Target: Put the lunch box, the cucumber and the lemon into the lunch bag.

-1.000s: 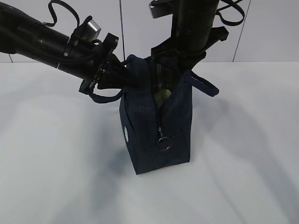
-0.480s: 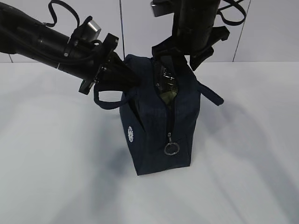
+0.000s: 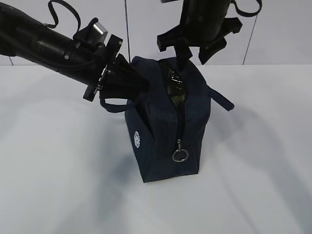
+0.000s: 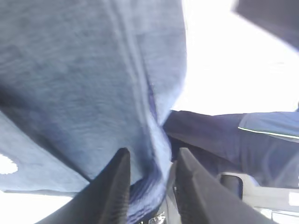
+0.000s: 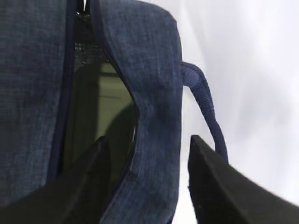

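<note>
Two grippers are working one lunch bag (image 3: 163, 122), which is standing upright on the white table (image 3: 58, 185). Left gripper (image 4: 147, 186) — fingers parted around a fold of navy fabric at the bag's upper left edge, no longer gripping it. Right gripper (image 3: 192, 48) — jaws spread, hovering just above the opening, holding nothing. Lunch box (image 5: 100, 112) — a pale green surface is showing inside the unzipped slot. Cucumber and lemon — not visible; whether they are inside cannot be told. Advice: the left gripper should be drawing back clear of the fabric while the right arm is clearing the rim vertically, avoiding the handle (image 5: 205, 109).
</note>
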You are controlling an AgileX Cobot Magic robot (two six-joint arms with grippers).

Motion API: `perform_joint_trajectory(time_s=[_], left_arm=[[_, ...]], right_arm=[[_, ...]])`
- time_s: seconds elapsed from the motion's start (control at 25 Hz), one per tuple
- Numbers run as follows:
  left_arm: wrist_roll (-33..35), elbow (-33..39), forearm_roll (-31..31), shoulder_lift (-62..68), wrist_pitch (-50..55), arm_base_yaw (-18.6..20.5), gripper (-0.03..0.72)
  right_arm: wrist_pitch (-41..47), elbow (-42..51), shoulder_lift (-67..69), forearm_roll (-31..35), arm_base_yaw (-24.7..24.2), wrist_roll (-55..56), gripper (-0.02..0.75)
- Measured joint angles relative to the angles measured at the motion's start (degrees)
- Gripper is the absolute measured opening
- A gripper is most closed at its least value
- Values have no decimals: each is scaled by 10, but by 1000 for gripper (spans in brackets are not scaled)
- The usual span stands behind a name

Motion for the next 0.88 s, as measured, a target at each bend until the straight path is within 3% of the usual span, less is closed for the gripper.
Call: perform_joint_trajectory(time_s=[0.28,0.6,0.88], left_arm=[[0,-4,0,0,26,0,239],[-5,-55,5,0,36,1,240],[-63,-100,94,0,40,1,240]], right_arm=[[0,-1,-43,1,0,0,403],[1,-2,-110,26,0,-12,403],[2,13,-150,34,0,-29,403]])
